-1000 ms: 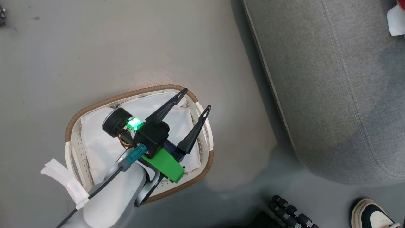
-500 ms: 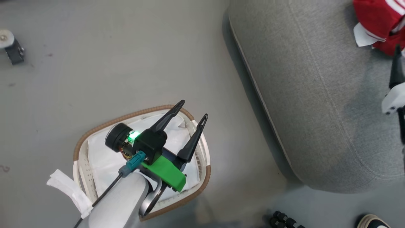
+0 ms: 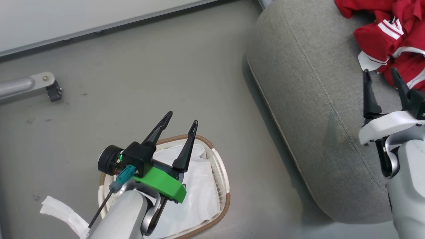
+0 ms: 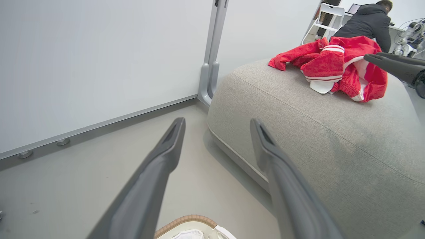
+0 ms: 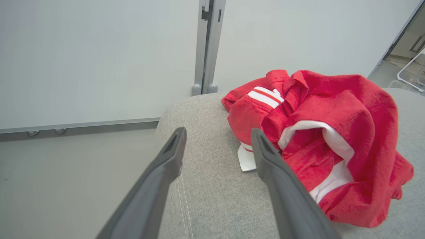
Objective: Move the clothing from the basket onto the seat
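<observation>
The clothing [image 3: 395,33], bright red with white stripes, lies crumpled on top of the grey seat [image 3: 315,99]. My right gripper [image 3: 380,70] is open just in front of it, with nothing between its fingers. In the right wrist view the clothing [image 5: 325,132] sits just right of my right gripper [image 5: 218,131] on the seat [image 5: 206,186]. My left gripper [image 3: 183,118] hangs open and empty above the basket [image 3: 225,186], which holds a white liner cloth [image 3: 199,192]. The left wrist view looks past my left gripper [image 4: 218,121] to the clothing [image 4: 335,63] on the seat [image 4: 315,126].
Grey floor separates basket and seat. A metal leg with a caster [image 3: 33,84] stands at the far left, and a white tag hangs from my left arm's cable. White wall panels and a grey post [image 5: 207,49] stand behind the seat. A person [image 4: 365,23] is far behind the seat.
The head camera has swung up, bringing the wall base into view. My right gripper has come into view, open beside the clothing on the seat. My left gripper stays open over the basket.
</observation>
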Robot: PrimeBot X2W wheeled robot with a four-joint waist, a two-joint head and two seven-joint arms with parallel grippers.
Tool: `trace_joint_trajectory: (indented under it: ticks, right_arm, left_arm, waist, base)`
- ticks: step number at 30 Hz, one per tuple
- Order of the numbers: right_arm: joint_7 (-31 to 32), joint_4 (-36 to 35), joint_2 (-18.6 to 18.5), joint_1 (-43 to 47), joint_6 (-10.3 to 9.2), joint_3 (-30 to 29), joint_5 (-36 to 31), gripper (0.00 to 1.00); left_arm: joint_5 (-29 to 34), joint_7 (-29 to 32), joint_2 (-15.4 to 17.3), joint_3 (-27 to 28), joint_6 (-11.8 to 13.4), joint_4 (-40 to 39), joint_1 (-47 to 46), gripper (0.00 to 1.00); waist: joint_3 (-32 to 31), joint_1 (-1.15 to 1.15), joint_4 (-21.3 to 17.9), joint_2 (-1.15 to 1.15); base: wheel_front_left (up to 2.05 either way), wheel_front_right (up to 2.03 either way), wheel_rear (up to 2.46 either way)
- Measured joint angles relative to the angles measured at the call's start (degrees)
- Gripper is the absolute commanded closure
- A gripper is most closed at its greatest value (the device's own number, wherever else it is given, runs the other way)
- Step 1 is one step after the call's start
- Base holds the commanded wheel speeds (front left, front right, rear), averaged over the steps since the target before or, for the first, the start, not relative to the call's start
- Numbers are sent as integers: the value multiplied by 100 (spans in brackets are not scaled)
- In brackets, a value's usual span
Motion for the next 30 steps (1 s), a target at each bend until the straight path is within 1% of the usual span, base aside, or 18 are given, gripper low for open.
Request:
trace_joint_trajectory:
  ticks: [3, 7, 12, 22, 30]
  right_arm:
    - [-1, -337, 183, 153, 0, 57, 89, 0]
    - [0, -621, 426, 391, 0, 125, 136, 0]
    - [0, -739, 616, 692, 0, 204, 160, 0]
    - [0, -750, 784, 1260, 0, 265, 230, 0]
    - [0, -733, 836, 1692, 0, 321, 278, 0]
  left_arm:
    - [94, 0, -93, 254, 0, -2, 128, 0]
    - [246, 0, -187, 667, 0, 0, 307, 0]
    - [404, 0, -304, 1210, 0, 64, 542, 0]
    - [740, 0, -498, 2309, 0, 214, 1110, 0]
    - [913, 0, -590, 2850, 0, 277, 1563, 0]
  waist:
    - [-136, 0, 134, 0]
    - [-295, 0, 346, 0]
    - [-496, 0, 617, 0]
    - [-926, 0, 1065, 0]
    - [-1235, 0, 1299, 0]
  base:
    - [0, 0, 0]
    - [0, 0, 0]
    - [0, 0, 0]
    - [0, 0, 0]
    - [0, 0, 0]
